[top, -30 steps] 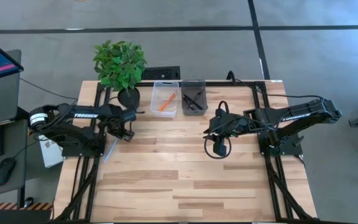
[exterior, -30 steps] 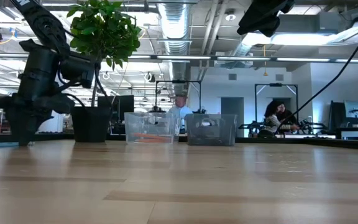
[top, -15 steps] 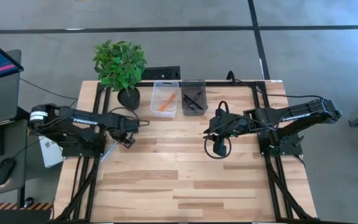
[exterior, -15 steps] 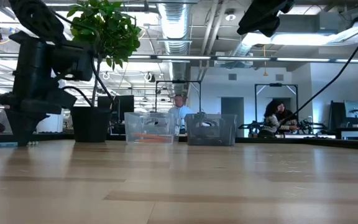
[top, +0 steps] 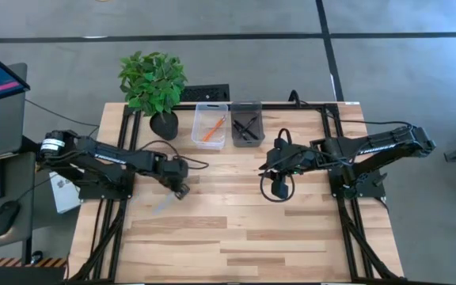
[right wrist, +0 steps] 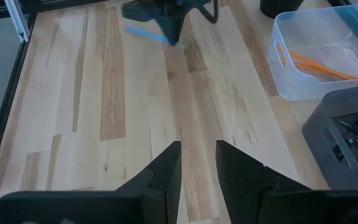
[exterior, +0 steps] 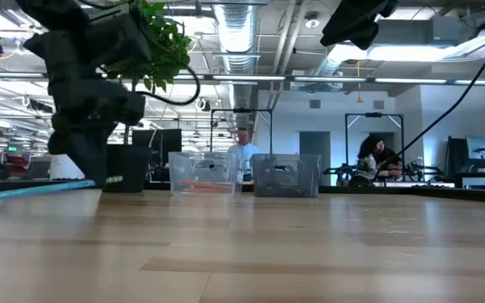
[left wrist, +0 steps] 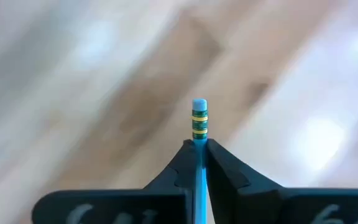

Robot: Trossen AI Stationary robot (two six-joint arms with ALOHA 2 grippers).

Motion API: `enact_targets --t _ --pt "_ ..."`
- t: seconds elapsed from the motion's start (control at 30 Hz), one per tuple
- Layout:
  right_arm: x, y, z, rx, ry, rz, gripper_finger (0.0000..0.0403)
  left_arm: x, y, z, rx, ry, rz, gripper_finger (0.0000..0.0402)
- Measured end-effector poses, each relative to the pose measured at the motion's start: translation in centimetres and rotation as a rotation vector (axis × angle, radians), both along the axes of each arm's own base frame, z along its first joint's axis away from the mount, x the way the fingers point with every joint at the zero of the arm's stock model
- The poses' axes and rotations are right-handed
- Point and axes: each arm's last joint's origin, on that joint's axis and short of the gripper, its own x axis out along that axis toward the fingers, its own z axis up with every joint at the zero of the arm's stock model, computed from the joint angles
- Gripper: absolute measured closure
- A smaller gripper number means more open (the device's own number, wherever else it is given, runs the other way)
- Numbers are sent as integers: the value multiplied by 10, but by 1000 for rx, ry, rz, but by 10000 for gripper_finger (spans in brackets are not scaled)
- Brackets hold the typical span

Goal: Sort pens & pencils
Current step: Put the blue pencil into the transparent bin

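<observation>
Left gripper (top: 182, 190) clenches a blue pencil (left wrist: 200, 118) near its eraser end over the bench's left-centre, for carrying to the clear bin (top: 210, 124) at the far edge. Right gripper (right wrist: 197, 163) waits, fingers apart.

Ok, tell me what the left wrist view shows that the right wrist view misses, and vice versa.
Only the left wrist: the blue pencil's green-and-yellow ferrule and eraser, clamped between the left jaws. Only the right wrist: the clear bin holding orange pencils, the dark bin, and the open right jaws. Both: the blue pencil and wooden table.
</observation>
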Motion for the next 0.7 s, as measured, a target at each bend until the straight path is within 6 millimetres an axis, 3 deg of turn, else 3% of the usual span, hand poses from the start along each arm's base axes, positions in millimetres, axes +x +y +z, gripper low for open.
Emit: enact_targets --t 0.2,0.43,0.7 --pt "0 0 0 0 -3 0 280 29 -8 1 -27 -243 -109 399" --pt "0 0 0 0 1 0 280 54 -12 -34 -16 -158 -187 401" --pt "0 0 -1 17 6 -17 280 81 -9 -24 2 -164 -266 401"
